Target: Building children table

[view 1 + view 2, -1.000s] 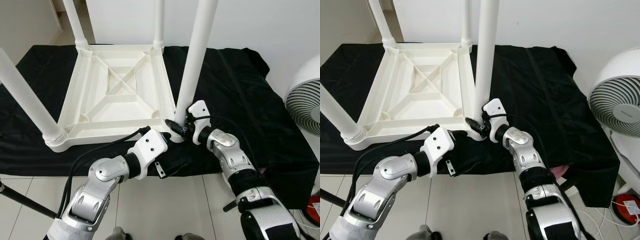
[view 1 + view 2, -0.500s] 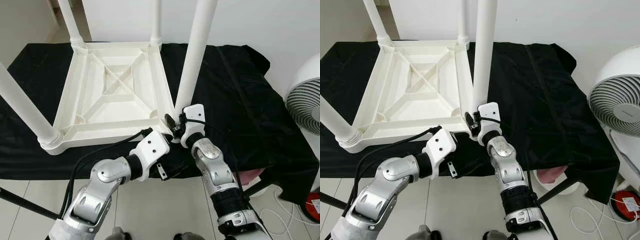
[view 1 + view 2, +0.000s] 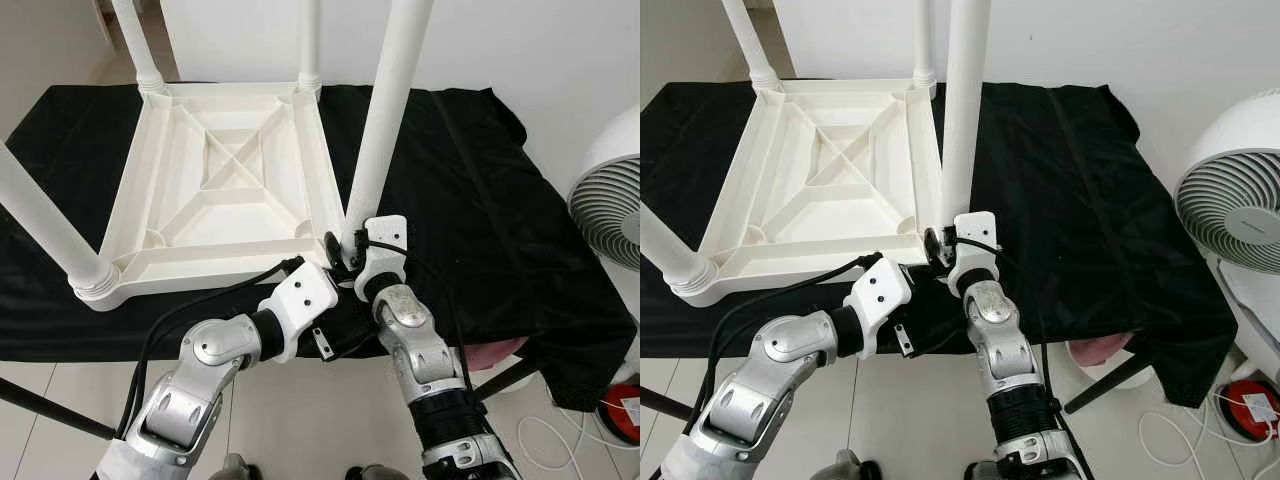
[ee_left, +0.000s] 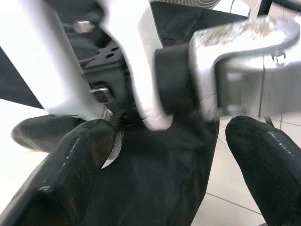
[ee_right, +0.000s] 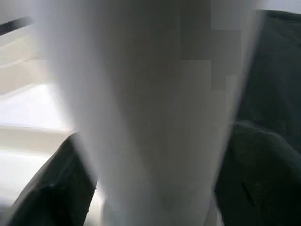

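A white plastic children's table lies upside down on a black cloth, its legs pointing up. My right gripper is shut on the base of the near right leg, just above its socket at the table's corner. In the right wrist view that leg sits between the two black fingers. My left gripper is open just below that corner at the cloth's front edge, its fingers wide apart and holding nothing. The right wrist is straight ahead of it.
A white floor fan stands to the right. A pink object sits under the cloth's front right edge, and a red thing with cables lies on the tiled floor. A black pole slants at lower left. A wall is behind.
My right forearm and elbow have swung left, around the leg's base, while the gripper stayed shut on the leg. The left arm has hardly moved. The view has shifted slightly.
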Tool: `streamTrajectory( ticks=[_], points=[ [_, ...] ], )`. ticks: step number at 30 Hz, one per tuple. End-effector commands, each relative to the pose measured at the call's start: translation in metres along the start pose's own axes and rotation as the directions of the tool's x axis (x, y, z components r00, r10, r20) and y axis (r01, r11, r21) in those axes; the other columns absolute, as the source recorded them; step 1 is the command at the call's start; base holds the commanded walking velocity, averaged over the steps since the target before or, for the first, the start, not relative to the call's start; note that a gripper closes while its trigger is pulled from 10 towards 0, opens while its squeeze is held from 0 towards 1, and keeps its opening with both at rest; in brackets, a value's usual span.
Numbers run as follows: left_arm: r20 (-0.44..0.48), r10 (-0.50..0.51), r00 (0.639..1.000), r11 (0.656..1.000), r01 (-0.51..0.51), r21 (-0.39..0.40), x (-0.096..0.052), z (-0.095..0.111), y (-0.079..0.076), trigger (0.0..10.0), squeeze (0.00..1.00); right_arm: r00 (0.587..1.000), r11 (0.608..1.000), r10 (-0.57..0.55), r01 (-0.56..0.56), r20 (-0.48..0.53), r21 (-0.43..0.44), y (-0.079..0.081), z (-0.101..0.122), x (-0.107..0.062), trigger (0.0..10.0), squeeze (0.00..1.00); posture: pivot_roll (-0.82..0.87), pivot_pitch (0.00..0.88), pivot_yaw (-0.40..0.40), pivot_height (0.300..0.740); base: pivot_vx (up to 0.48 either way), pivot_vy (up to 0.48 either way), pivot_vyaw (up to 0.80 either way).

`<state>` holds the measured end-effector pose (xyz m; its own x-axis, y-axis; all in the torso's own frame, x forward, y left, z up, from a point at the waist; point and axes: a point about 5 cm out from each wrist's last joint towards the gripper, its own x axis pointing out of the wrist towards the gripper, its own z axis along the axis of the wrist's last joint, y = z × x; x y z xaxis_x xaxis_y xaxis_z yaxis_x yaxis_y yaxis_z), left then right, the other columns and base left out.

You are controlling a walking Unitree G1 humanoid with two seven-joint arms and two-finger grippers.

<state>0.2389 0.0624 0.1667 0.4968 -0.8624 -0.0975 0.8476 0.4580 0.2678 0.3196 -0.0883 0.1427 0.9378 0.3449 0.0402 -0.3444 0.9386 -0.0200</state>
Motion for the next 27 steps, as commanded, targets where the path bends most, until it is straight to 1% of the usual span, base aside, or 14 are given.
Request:
streamTrajectory(
  ticks=[1,2,4,6,8,10,11,15,17,19,24,25,26,27],
  points=[
    [-0.004,0.049,0.999,0.999,-0.049,0.001,0.000,0.000,0.002,10.0,0.00,0.998,0.998,0.068,-0.068,0.006,0.009,-0.004,0.001,-0.002,10.0,0.00,-0.07,0.068,0.017,0.740,0.000,0.000,0.00],
    [-0.004,0.049,0.999,0.999,-0.049,0.001,0.000,0.000,0.002,10.0,0.00,0.998,0.998,0.068,-0.068,0.006,0.009,-0.004,0.001,-0.002,10.0,0.00,-0.07,0.068,0.017,0.740,0.000,0.000,0.00],
    [-0.005,0.048,0.999,0.999,-0.048,0.004,0.000,-0.001,0.003,10.0,0.00,0.985,0.985,0.172,-0.172,0.007,-0.027,-0.018,0.003,-0.005,10.0,0.00,-0.08,0.065,0.016,0.740,0.000,0.000,0.00],
    [-0.005,0.048,0.999,0.999,-0.048,0.004,0.000,-0.001,0.003,10.0,0.00,0.985,0.985,0.172,-0.172,0.007,-0.027,-0.018,0.003,-0.005,10.0,0.00,-0.08,0.065,0.016,0.740,0.000,0.000,0.00],
    [-0.006,0.048,0.999,0.999,-0.048,0.009,0.000,-0.001,0.004,10.0,0.00,0.955,0.951,0.295,-0.295,-0.012,-0.092,-0.031,0.007,-0.003,10.0,0.00,-0.08,0.060,0.019,0.740,0.000,0.000,0.00],
    [-0.006,0.047,0.999,0.999,-0.047,0.010,0.000,-0.001,0.005,10.0,0.00,0.945,0.939,0.325,-0.325,-0.020,-0.113,-0.035,0.009,-0.002,10.0,0.00,-0.08,0.060,0.019,0.740,0.000,0.000,0.00],
    [-0.005,0.047,0.999,0.999,-0.047,0.011,0.001,0.000,0.005,10.0,0.00,0.938,0.925,0.347,-0.346,-0.023,-0.158,-0.039,0.012,0.002,10.0,0.00,-0.08,0.057,0.019,0.740,0.000,0.000,0.00],
    [-0.001,0.050,0.999,0.999,-0.050,0.011,0.002,0.000,0.006,10.0,0.00,0.918,0.898,0.395,-0.396,-0.047,-0.190,-0.041,0.016,0.012,10.0,0.00,-0.08,0.054,0.018,0.740,0.000,0.000,0.00],
    [0.001,0.054,0.999,0.998,-0.054,0.012,0.002,0.001,0.006,10.0,0.00,0.892,0.869,0.445,-0.451,-0.079,-0.204,-0.038,0.016,0.018,10.0,0.00,-0.07,0.053,0.018,0.740,0.000,0.000,0.00],
    [0.001,0.054,0.999,0.998,-0.054,0.012,0.002,0.001,0.006,10.0,0.00,0.892,0.869,0.445,-0.451,-0.079,-0.204,-0.038,0.016,0.018,10.0,0.00,-0.07,0.053,0.018,0.740,0.000,0.000,0.00],
    [0.002,0.063,0.998,0.998,-0.063,0.015,0.002,0.002,0.007,10.0,0.00,0.866,0.840,0.484,-0.500,-0.126,-0.213,-0.031,0.010,0.024,10.0,0.00,-0.06,0.051,0.016,0.740,0.000,0.000,0.00],
    [0.002,0.068,0.998,0.998,-0.068,0.016,0.001,0.002,0.008,10.0,0.00,0.849,0.825,0.508,-0.528,-0.144,-0.202,-0.027,0.006,0.026,7.3,0.00,-0.06,0.052,0.013,0.740,0.000,0.000,0.00],
    [0.002,0.071,0.997,0.997,-0.071,0.017,0.001,0.002,0.008,10.0,0.00,0.830,0.807,0.533,-0.557,-0.163,-0.197,-0.024,0.002,0.027,3.4,0.00,-0.05,0.053,0.014,0.740,0.000,0.000,0.00],
    [0.002,0.074,0.997,0.997,-0.074,0.017,0.000,0.002,0.009,10.0,0.00,0.817,0.797,0.548,-0.575,-0.177,-0.185,-0.022,-0.002,0.027,0.0,0.00,-0.05,0.053,0.014,0.740,0.000,0.000,0.00]
  ],
)
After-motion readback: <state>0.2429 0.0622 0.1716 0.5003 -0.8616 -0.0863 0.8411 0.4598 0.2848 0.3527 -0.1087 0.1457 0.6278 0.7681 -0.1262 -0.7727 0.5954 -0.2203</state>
